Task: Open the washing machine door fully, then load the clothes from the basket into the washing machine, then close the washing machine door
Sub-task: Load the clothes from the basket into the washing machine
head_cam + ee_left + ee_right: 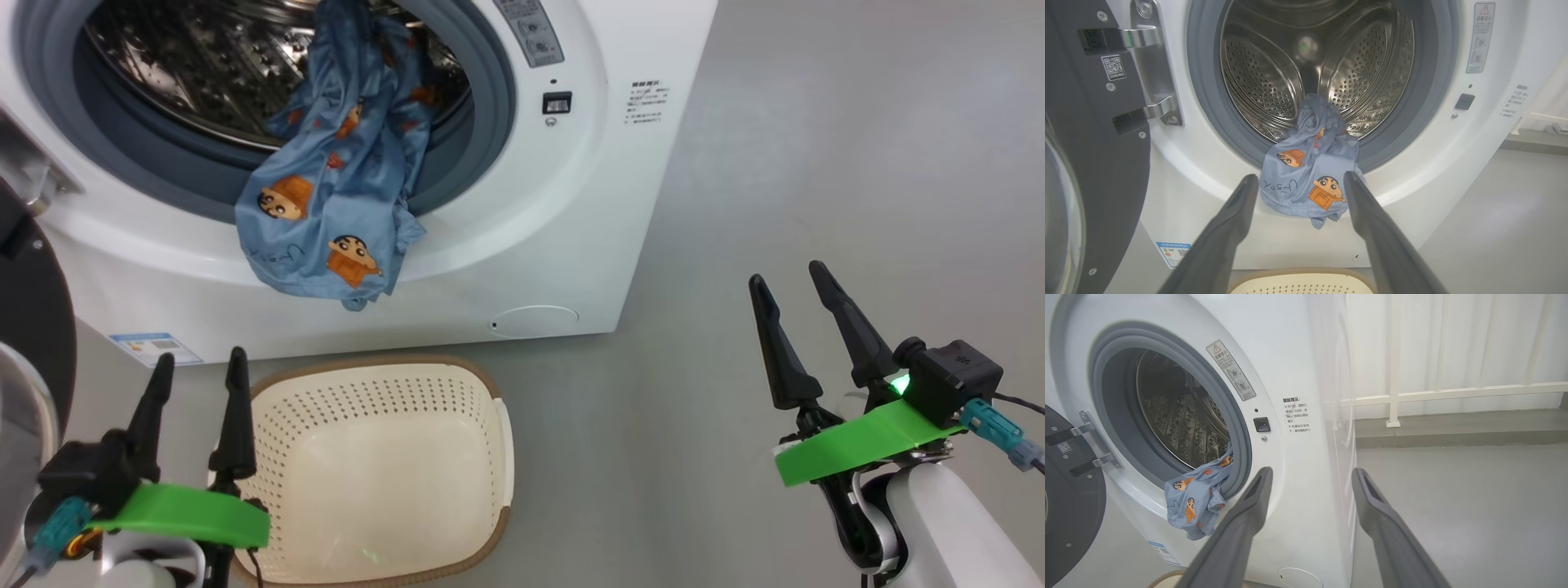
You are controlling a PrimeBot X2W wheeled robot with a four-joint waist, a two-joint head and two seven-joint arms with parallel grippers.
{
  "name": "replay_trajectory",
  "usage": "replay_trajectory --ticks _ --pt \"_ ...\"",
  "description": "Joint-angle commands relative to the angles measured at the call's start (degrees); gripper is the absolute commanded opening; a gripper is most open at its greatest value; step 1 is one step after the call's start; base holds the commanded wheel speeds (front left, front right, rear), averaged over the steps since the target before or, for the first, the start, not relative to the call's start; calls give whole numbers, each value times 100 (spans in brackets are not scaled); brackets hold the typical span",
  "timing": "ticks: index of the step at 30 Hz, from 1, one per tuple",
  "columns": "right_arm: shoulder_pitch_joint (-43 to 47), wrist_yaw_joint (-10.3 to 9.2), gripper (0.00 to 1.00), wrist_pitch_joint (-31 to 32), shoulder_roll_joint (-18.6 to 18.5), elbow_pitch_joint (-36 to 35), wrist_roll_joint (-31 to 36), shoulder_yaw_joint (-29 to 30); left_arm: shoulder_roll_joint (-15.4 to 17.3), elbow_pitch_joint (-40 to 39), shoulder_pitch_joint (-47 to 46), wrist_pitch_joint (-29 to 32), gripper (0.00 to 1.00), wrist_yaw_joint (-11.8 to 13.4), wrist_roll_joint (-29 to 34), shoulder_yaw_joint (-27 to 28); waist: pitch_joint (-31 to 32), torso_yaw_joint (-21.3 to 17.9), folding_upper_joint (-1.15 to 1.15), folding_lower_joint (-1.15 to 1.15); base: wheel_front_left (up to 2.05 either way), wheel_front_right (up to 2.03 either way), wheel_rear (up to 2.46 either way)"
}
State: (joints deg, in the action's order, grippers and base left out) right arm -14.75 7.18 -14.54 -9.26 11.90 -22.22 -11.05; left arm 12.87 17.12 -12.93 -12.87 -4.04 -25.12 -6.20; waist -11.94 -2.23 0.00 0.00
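- Hanging over the lip of the big white boxy front-loading washing machine (588,245), the light-blue printed fabric clothes (335,204) lie half in and half out. The upper part rests in the perforated steel drum (180,65). The lower part drapes across the grey rubber gasket (482,139) and down the white front.
- The small cream-white perforated plastic basket with a brown woven-look rim (367,363) sits on the floor just below the opening, its bare bottom showing.
- The large round washing machine door with the glossy black rim (33,318) stands swung wide at the left on its steel hinges, away from the opening.
- The left gripper (202,357) has its two dark fingers spread and holds nothing. It hovers just beside the basket's left rim, and in the left wrist view its fingers frame the hanging cloth without touching it.
- The right gripper (785,273) is likewise spread and empty, well off to the right above bare floor.
- The cloth looks light, limp and smooth, so it will likely fold, sag and slide rather than keep its shape.
- The bunched lower fold looks like the best hold: pinch a thick gather there, lift it and push it deep inside.
- Any cloth left trailing on the gasket would probably be caught by the door.
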Motion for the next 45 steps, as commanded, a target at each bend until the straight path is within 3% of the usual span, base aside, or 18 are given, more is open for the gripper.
replay_trajectory --ticks 1,11,21,38,45 --pt "-107 31 100 -46 -7 -157 -23 -110 155 -32 -274 23 100 -20 17 155 -86 -52 0 0 0 0 0" --pt "-282 31 100 -46 202 -265 88 -87 192 1369 -1348 233 100 -269 -162 -231 -704 -361 0 0 0 0 0" --pt "-444 31 100 -46 466 -429 237 -45 417 2764 -2558 284 100 -340 -398 -617 -1394 -862 0 0 0 0 0" --pt "-550 31 100 -46 633 -641 232 -63 913 4211 -4035 567 100 -344 -1076 -888 -2115 -1505 0 0 0 0 0" --pt "-575 31 100 -46 636 -740 107 -80 1043 4512 -4558 66 100 -344 -1217 -749 -2311 -1630 0 0 0 0 0"
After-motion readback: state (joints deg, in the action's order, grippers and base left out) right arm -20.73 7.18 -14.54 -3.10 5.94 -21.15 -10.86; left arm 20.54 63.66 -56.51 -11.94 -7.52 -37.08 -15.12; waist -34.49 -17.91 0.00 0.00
